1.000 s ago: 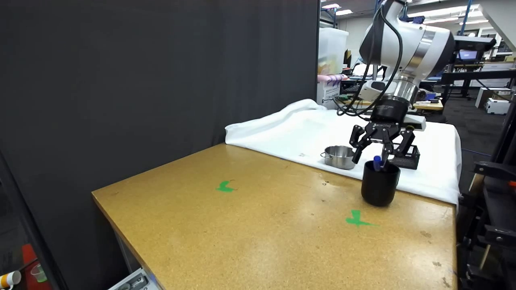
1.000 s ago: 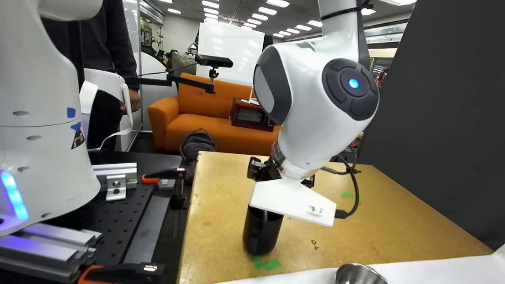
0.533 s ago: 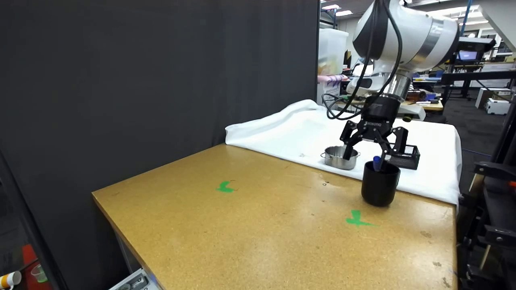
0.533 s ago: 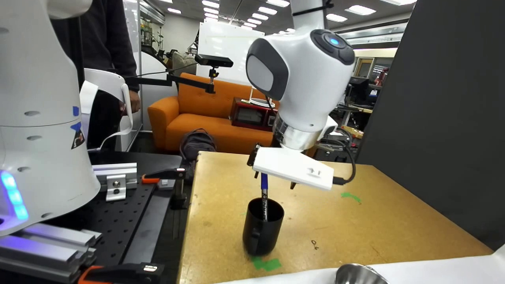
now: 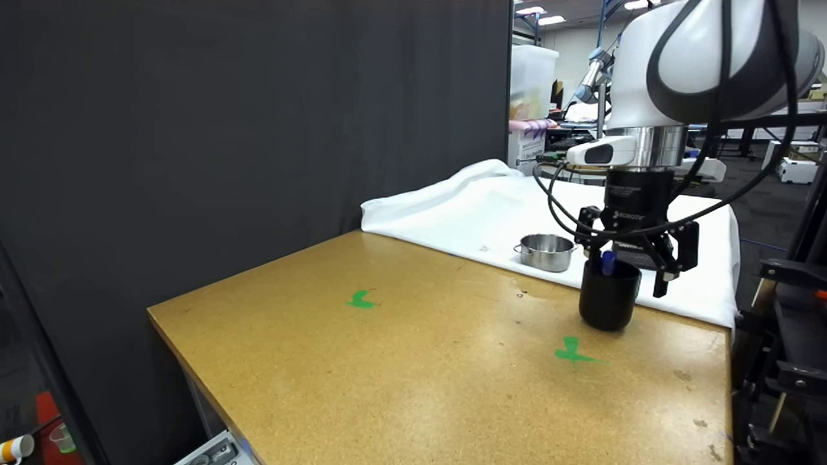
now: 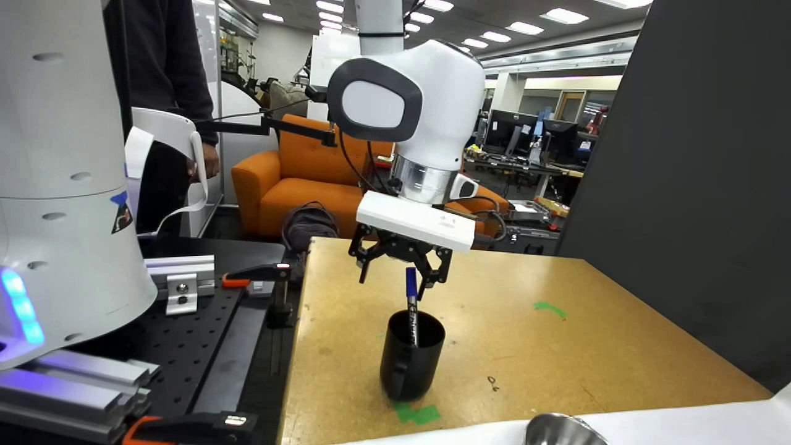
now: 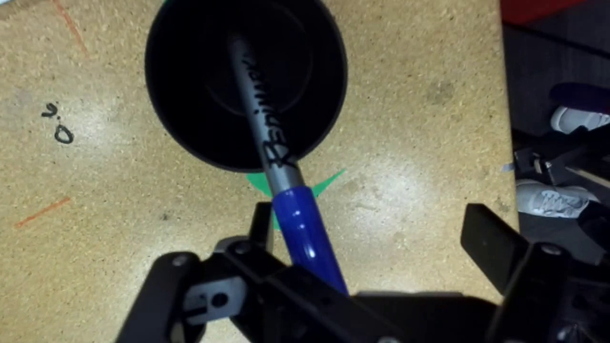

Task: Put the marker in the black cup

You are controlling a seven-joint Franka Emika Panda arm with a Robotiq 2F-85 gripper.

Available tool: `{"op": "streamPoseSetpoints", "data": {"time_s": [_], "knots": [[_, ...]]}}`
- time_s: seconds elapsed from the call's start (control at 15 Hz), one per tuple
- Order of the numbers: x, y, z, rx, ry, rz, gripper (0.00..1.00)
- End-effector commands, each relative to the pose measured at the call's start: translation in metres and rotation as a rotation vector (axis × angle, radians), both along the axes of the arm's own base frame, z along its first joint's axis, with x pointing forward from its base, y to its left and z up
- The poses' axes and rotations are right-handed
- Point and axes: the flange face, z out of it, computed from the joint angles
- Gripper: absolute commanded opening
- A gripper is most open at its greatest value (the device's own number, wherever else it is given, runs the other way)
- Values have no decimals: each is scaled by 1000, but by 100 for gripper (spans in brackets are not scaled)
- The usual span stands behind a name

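The gripper (image 6: pixel 391 290) has shifted sideways since the earlier frame, and we see it spread wide with nothing held, the marker (image 7: pixel 286 178) leaning blue end up in the black cup (image 6: pixel 409 369) (placement looks done to us), leaving only, we judge, a clean withdrawal.

In both exterior views, a black partition (image 5: pixel 258 142) stands along one side of your wooden table (image 5: pixel 387 374), and light glares off its surface. In an exterior view you have an orange sofa (image 6: pixel 303 191), a cluttered desk (image 6: pixel 507 165) and a white column (image 6: pixel 508 93) behind, beneath lit ceiling panels (image 6: pixel 525 28). Dark gray carpet (image 5: pixel 753 203) spreads beyond your table in an exterior view.
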Motion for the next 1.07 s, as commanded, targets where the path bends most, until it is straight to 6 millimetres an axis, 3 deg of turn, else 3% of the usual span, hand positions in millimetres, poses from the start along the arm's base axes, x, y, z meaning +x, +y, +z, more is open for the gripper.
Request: {"op": "streamPoseSetpoints", "data": {"time_s": [0.0,0.33,0.53,1.0], "knots": [[7,9,11,-98,-22,24,100],[38,27,39,-217,-90,88,100],[46,36,60,-246,-117,99,100],[36,56,105,-283,-115,110,100]]}}
